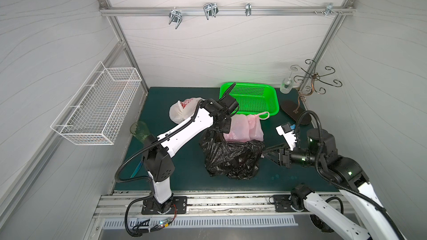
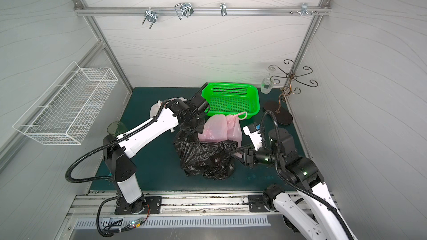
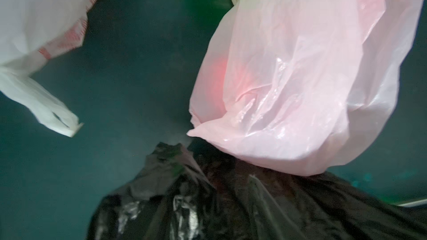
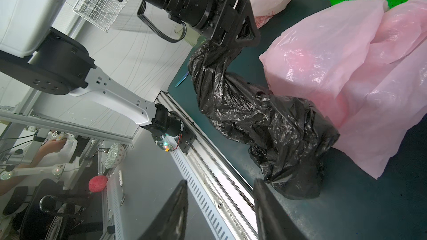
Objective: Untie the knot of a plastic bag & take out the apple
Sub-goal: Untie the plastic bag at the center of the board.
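Where both top views look down, the black bag (image 1: 231, 158) sits mid-counter (image 1: 175, 162), nearer the front edge, with the pink bag (image 1: 242, 128) leaning on its far side. The left hand (image 1: 219, 131) is at the black bag's far-left peak and the right hand (image 1: 265, 152) is just beside its right flank.
Left wrist view: the black peak touches the pink bag. A red blur (image 3: 219, 70) shows inside the pink film; cannot tell whether it is the apple.
Right wrist view: the left hand clamps the black bag's twisted neck. The right hand's jaws stand apart, empty.
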You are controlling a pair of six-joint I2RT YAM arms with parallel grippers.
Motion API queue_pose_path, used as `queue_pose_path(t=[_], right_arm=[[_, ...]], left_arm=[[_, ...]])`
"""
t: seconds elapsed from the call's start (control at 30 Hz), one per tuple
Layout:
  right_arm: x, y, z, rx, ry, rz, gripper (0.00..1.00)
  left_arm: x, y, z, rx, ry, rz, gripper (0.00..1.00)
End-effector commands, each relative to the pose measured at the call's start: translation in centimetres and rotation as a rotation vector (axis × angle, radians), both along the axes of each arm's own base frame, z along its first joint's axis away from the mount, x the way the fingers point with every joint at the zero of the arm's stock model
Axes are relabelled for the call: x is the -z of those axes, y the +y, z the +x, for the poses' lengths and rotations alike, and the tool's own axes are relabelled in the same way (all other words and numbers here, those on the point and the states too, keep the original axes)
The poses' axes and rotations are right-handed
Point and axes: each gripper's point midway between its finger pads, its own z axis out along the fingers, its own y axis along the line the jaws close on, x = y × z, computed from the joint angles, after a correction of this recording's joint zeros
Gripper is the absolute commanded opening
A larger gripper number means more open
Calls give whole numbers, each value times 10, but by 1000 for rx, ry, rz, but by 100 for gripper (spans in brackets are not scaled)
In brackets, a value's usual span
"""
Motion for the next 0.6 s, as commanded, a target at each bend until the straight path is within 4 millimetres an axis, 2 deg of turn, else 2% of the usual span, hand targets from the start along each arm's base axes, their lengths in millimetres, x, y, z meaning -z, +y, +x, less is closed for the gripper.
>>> queue_pose_path(t=[0.0, 0.07, 0.1, 0.17, 0.27, 0.43, 0.57], right_arm=[[7, -2, -3, -10, 1, -16, 48], [8, -2, -3, -10, 2, -17, 48], [9, -2, -2, -9, 5, -18, 47], [10, -1, -1, -8, 8, -18, 47], [12, 1, 1, -10, 15, -21, 47], [0, 5, 8, -16, 2, -20, 46], [-22, 9, 13, -25, -24, -8, 46]], left_arm=[[-3, 22, -3, 20, -26, 114, 32], [-6, 22, -4, 28, -32, 103, 8], [-9, 21, -5, 34, -36, 91, 0], [-18, 17, -6, 45, -51, 61, 0], [-45, 11, -3, 80, -118, -4, 0], [-113, -6, 8, 201, -275, -111, 0], [-154, -27, 6, 368, -353, -188, 0]])
